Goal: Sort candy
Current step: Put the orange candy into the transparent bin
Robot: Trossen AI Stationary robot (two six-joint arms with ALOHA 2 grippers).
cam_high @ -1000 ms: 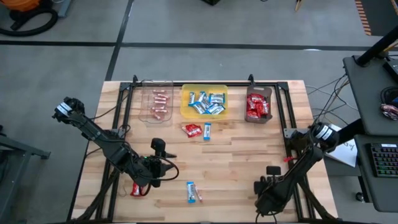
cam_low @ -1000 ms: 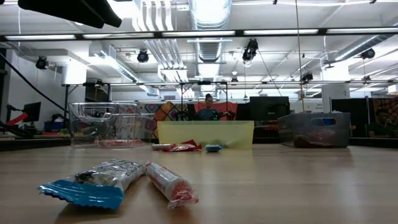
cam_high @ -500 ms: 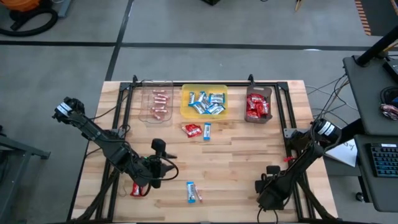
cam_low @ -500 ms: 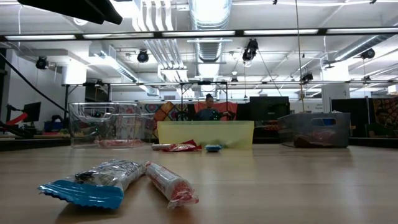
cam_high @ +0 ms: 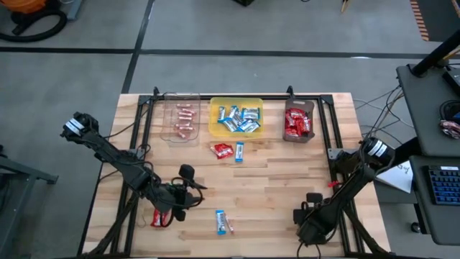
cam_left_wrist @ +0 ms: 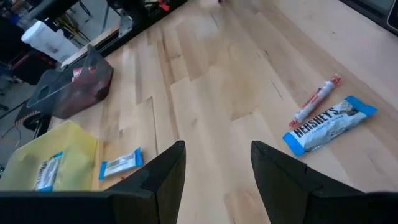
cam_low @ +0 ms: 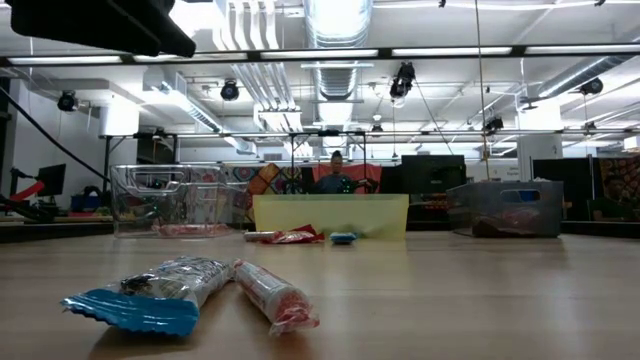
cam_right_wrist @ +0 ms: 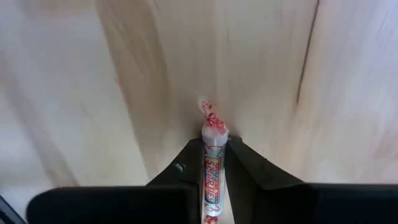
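Two pincers: right pincer pinches a pinkish stick; left pincer spread, empty.

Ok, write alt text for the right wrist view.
The right claw grips a thin pinkish candy stick between its two dark fingers, just above the pale wooden table. The stick's twisted red-and-white end pokes out past the fingertips.
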